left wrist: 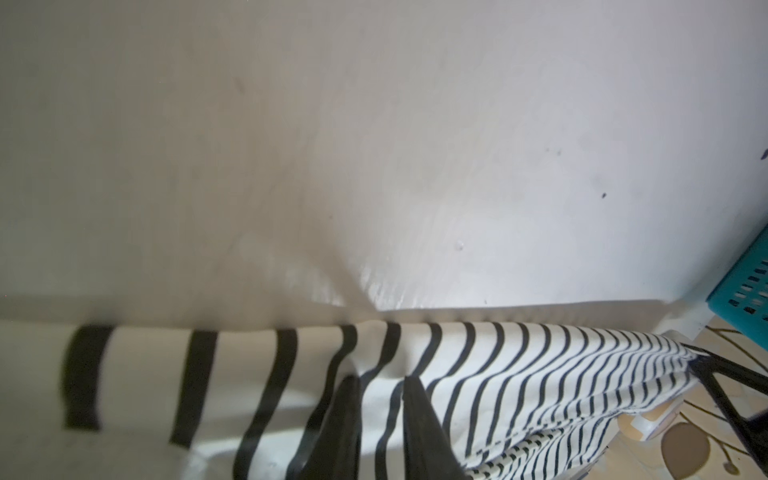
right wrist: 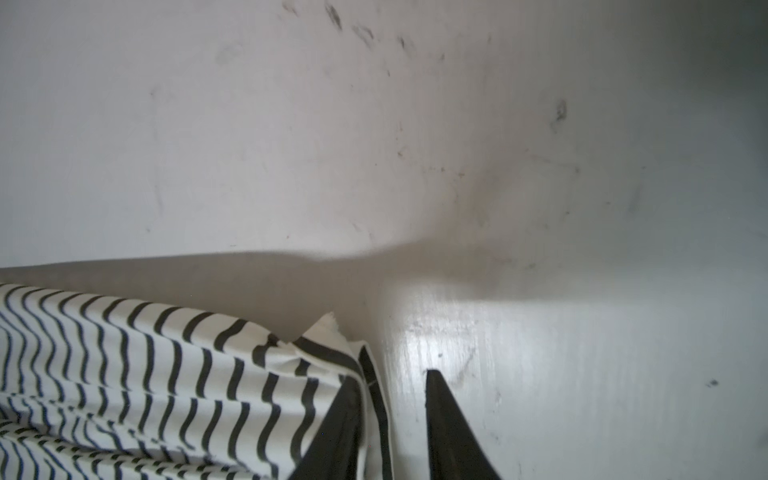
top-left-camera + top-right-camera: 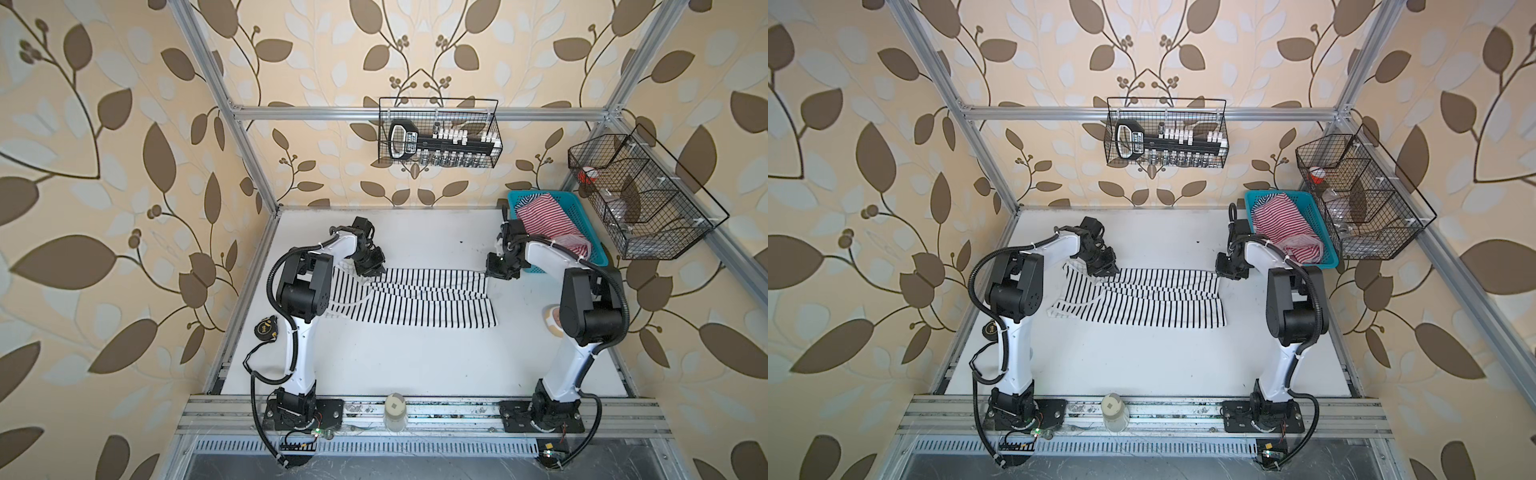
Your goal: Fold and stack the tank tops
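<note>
My left gripper (image 3: 371, 269) and right gripper (image 3: 498, 271), both parted and holding nothing, flank the black-striped tank top (image 3: 399, 297), lying lengthwise left-to-right mid-frame; the red-striped tank top (image 3: 542, 216) sits upper right.

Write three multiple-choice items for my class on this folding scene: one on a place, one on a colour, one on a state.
1. Where is the red-striped tank top?
A. in the blue basket
B. on the table
C. in a wire basket

2. What colour are the stripes on the tank top on the table?
A. red
B. black
C. blue

3. How does that tank top lie?
A. bunched up
B. hanging
C. folded lengthwise

Answers:
1 A, it fills the blue basket.
2 B, black on white.
3 C, the layers overlap flat.
</note>
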`<move>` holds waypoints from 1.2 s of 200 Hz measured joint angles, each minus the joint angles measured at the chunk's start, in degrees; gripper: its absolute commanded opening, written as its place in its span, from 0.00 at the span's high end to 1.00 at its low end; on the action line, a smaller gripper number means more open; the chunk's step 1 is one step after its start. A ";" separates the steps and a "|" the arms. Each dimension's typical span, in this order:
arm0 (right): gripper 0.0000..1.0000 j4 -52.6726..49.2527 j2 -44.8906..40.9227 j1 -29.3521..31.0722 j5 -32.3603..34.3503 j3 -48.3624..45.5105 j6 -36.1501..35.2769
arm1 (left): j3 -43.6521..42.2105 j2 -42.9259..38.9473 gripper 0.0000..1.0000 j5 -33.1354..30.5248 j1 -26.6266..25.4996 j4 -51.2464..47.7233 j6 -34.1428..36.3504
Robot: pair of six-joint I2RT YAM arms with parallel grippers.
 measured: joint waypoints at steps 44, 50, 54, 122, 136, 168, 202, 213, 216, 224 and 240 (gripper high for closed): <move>0.69 -0.04 -4.13 3.65 1.40 0.07 -0.02 | -0.90 -4.28 0.73 -0.85 -0.37 -3.54 0.04; 0.68 -0.07 -4.11 4.07 1.51 0.07 0.00 | -1.01 -5.14 0.73 -1.03 -0.37 -3.76 0.04; 0.68 -0.17 -4.07 4.33 1.57 0.07 0.02 | -1.16 -5.77 0.73 -1.11 -0.37 -3.82 0.04; 0.74 -0.17 -2.60 7.02 1.38 0.52 -0.02 | -5.18 -8.90 0.73 -4.31 -0.37 -5.27 0.17; 0.80 0.07 -0.66 8.94 0.61 1.27 -0.50 | -5.22 -7.76 0.74 -4.96 -0.37 -5.29 0.22; 0.86 0.02 4.39 10.99 0.24 1.49 -2.10 | -4.83 -4.20 0.75 -6.03 -0.31 -5.70 0.46; 0.87 0.26 6.16 10.60 2.12 -0.46 -2.95 | -1.60 -2.19 0.78 -8.04 -0.37 -8.46 1.42; 0.87 0.59 5.81 10.60 2.67 -1.22 -3.08 | 0.20 -1.07 0.78 -8.59 -0.37 -9.75 1.62; 0.87 0.76 5.66 10.58 2.73 -1.42 -3.13 | 0.81 -0.72 0.78 -8.81 -0.37 -10.23 1.68; 0.87 1.38 5.16 10.58 2.95 -2.27 -3.10 | 2.82 0.46 0.78 -9.35 -0.42 -11.26 2.01; 0.87 2.51 3.41 10.62 3.21 -4.90 -3.08 | 7.69 3.41 0.79 -9.73 -0.66 -13.09 2.67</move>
